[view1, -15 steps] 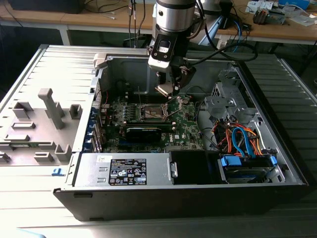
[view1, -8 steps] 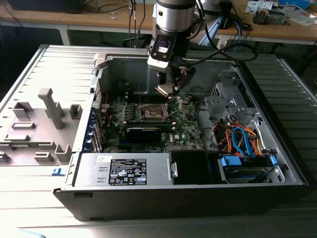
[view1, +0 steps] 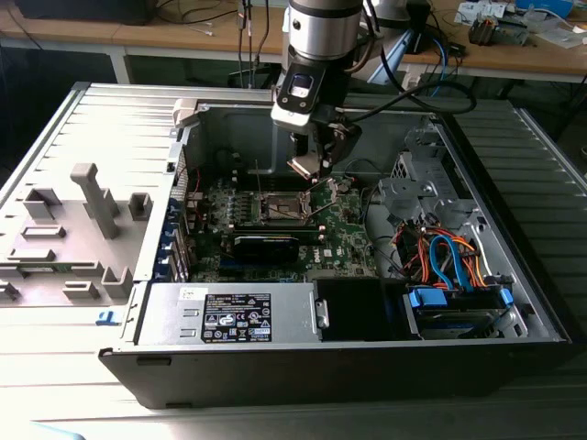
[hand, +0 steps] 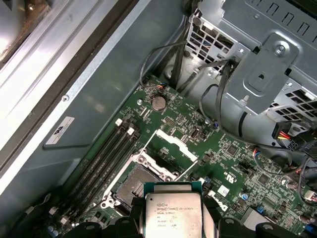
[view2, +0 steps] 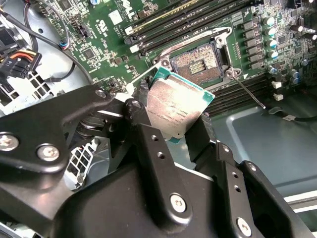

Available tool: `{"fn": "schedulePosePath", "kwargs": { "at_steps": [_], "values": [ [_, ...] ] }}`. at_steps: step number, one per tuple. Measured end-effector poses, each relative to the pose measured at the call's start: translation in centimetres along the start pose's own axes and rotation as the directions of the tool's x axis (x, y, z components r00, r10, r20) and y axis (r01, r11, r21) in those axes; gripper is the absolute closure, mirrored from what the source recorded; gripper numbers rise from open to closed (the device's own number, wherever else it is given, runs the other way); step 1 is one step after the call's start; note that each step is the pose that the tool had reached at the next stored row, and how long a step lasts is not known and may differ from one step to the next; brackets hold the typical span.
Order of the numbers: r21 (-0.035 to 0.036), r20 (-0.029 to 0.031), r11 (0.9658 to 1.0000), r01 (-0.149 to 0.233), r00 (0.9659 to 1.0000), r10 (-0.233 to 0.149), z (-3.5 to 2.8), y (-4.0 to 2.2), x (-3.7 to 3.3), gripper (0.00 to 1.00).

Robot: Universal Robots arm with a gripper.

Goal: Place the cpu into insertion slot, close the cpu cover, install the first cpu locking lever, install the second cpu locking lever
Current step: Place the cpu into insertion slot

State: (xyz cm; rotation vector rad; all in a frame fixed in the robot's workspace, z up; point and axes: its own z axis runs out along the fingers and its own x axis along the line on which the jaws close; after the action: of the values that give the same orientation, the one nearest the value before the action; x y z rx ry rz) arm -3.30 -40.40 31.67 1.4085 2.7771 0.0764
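Second wrist view: hand (view2: 171, 116) pinches cpu (view2: 179, 110) edges near insertion slot (view2: 197, 62).

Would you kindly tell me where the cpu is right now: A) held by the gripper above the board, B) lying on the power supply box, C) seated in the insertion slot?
A: the cpu is clamped in the gripper, clear of the insertion slot, whose dark centre lies bare.

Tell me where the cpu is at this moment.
In both wrist views the cpu sits in the tool, above the green board, close to the open insertion slot.
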Motion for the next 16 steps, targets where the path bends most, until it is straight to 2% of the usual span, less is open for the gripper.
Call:
{"fn": "schedulePosePath", "kwargs": {
  "at_steps": [16],
  "values": [
    [0.0004, 0.0034, 0.9986, -0.054, 0.9986, 0.054, 0.09, -0.01, 0.0, 0.45]
  ]
}}
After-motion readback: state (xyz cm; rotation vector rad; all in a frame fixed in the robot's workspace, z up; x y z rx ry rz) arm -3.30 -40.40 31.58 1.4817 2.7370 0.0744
